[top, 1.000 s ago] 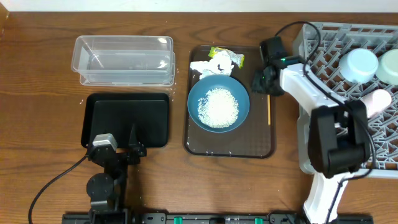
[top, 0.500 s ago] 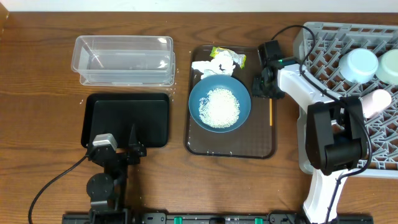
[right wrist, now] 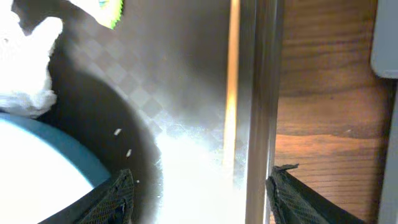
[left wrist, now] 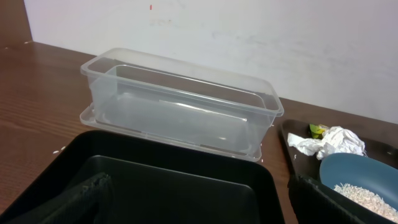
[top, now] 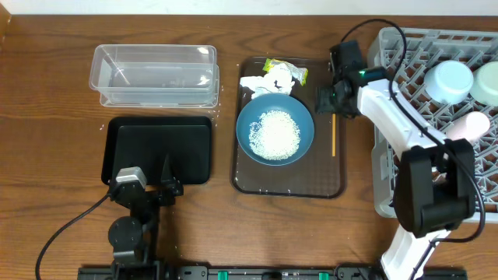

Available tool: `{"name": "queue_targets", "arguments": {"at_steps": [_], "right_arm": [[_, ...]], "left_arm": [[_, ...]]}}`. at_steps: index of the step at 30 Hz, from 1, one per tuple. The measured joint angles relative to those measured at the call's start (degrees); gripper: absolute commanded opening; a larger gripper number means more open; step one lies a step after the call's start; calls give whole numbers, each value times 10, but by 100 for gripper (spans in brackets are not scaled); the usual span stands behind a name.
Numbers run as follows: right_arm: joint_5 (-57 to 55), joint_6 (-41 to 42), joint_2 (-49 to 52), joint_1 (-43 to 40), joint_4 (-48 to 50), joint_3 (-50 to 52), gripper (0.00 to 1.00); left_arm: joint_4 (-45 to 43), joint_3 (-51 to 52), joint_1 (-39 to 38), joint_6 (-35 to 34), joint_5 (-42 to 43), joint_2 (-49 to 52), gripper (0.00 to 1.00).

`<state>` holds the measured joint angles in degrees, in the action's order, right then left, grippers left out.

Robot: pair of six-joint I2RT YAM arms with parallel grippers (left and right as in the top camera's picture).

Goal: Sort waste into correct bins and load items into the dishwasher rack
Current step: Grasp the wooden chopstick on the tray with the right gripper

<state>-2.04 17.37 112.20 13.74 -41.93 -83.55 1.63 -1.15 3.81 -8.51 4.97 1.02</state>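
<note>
My right gripper (right wrist: pixel 202 180) hangs over the right rim of the brown serving tray (top: pixel 249 183), fingers (right wrist: pixel 118 196) spread wide. The wooden stick (top: pixel 334 134) lies on the tray just inside that rim, between the fingers, not clamped. The blue dish (top: pixel 243 124) sits mid-tray, holding the rice (top: pixel 274 134). The tissue (top: pixel 263 82) and wrapper (top: pixel 285 69) are at the tray's far end. The rack (top: pixel 436 167) is right of the tray, holding the light-blue bowl (top: pixel 451 80), mint bowl (top: pixel 488 82) and pink cup (top: pixel 473 126). The clear tub (top: pixel 156 74) and black tray (top: pixel 159 148) are left of the tray. My left gripper (left wrist: pixel 199 186) is over the black tray, fingers apart, holding nothing.
</note>
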Motion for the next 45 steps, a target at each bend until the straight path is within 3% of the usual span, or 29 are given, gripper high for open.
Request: {"name": "queue_targets", "arguments": {"at_steps": [15,18,23,28,39,45], "right_arm": [[-3,-12,75,0,25,0,54],[-3,-13,78,0,26,0,43],[-13,-1,83,0,24,0,13],[-21,18,83,0,24,0,1],[3,23,74,-8,1,-9,1],[22,-23,-15,-72,-7,-45,1]], "left_arm": [[0,0,0,0,0,0,92],[0,0,0,0,0,0,92],[0,0,0,0,0,0,92],[0,0,0,0,0,0,92],[0,0,0,0,0,0,92],[0,0,0,0,0,0,92]]}}
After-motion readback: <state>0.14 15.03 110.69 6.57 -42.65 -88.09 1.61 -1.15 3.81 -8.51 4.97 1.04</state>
